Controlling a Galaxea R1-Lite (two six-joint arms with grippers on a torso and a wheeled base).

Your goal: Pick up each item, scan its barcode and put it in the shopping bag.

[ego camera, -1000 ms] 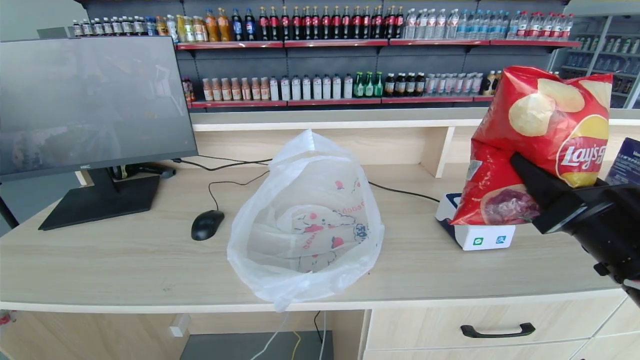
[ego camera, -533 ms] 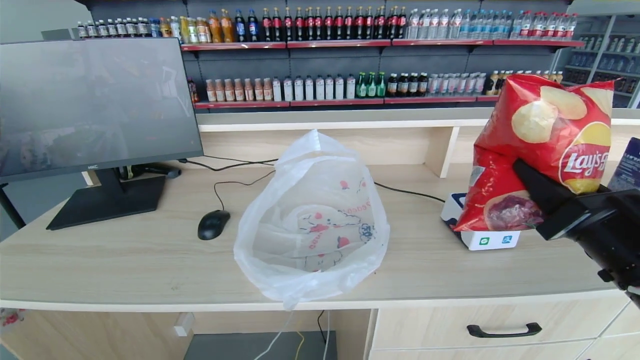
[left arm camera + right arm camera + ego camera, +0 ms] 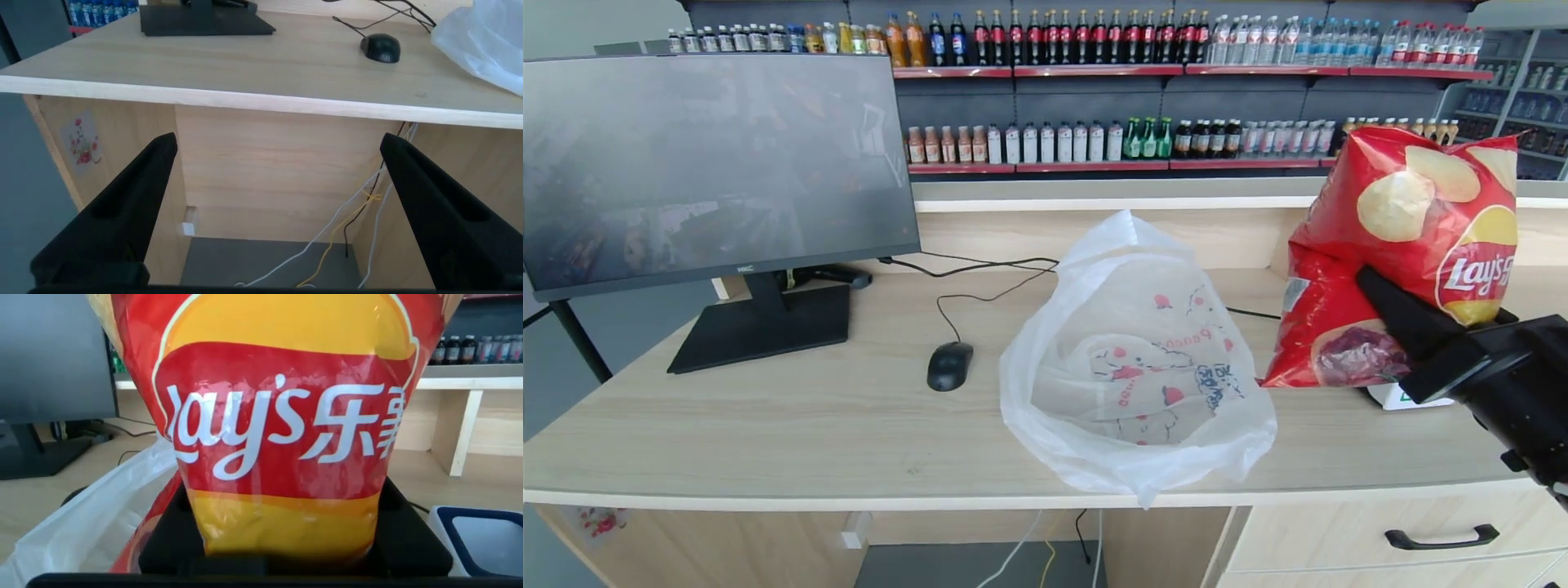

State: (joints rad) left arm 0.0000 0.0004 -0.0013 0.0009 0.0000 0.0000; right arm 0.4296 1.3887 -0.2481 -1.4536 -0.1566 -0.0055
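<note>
A red chip bag (image 3: 1409, 245) hangs upright above the right side of the wooden counter (image 3: 809, 425), and my right gripper (image 3: 1390, 300) is shut on its lower part. In the right wrist view the chip bag (image 3: 278, 425) sits between the black fingers (image 3: 167, 531). Its lower left corner hangs just beside the right rim of the white plastic shopping bag (image 3: 1135, 359), which stands open in the middle of the counter. A white scanner box (image 3: 1409, 398) peeks out under the chip bag. My left gripper (image 3: 270, 220) is open, low in front of the counter's edge (image 3: 245, 94).
A monitor (image 3: 711, 163) on a black stand occupies the counter's left, with a black mouse (image 3: 949, 365) and cables between it and the shopping bag. Shelves of bottles (image 3: 1094, 139) line the back wall. A drawer with a black handle (image 3: 1441, 537) sits under the counter at right.
The head camera has turned left, shifting the whole picture right. The right gripper has carried the chip bag leftward from over the scanner to the shopping bag's right rim.
</note>
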